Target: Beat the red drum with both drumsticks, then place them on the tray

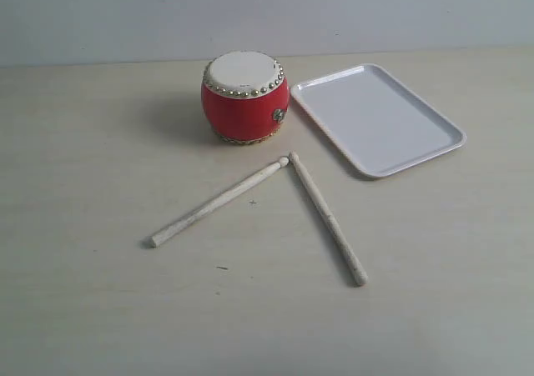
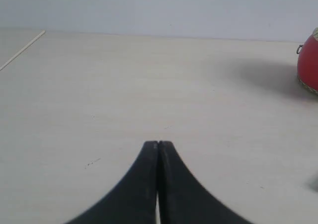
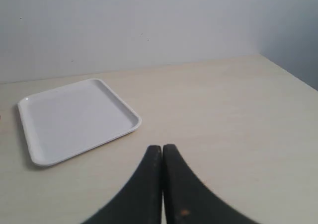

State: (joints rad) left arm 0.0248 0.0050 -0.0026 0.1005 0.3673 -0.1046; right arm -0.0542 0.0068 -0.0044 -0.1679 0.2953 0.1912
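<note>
The red drum point(image 1: 244, 97) stands upright at the back middle of the table, its cream skin ringed with gold studs; its edge shows in the left wrist view point(image 2: 309, 65). Two pale wooden drumsticks lie in front of it, tips almost meeting: one point(image 1: 219, 203) runs down to the left, the other point(image 1: 327, 218) down to the right. The white tray point(image 1: 380, 117) lies empty to the right of the drum, also in the right wrist view point(image 3: 74, 118). My left gripper point(image 2: 158, 143) is shut on nothing above bare table. My right gripper point(image 3: 162, 147) is shut and empty, near the tray. Neither gripper shows in the exterior view.
The pale wooden table point(image 1: 100, 309) carries only the drum, sticks and tray. A grey wall point(image 1: 267, 9) runs along its back edge. The table's right edge point(image 3: 290, 75) shows in the right wrist view.
</note>
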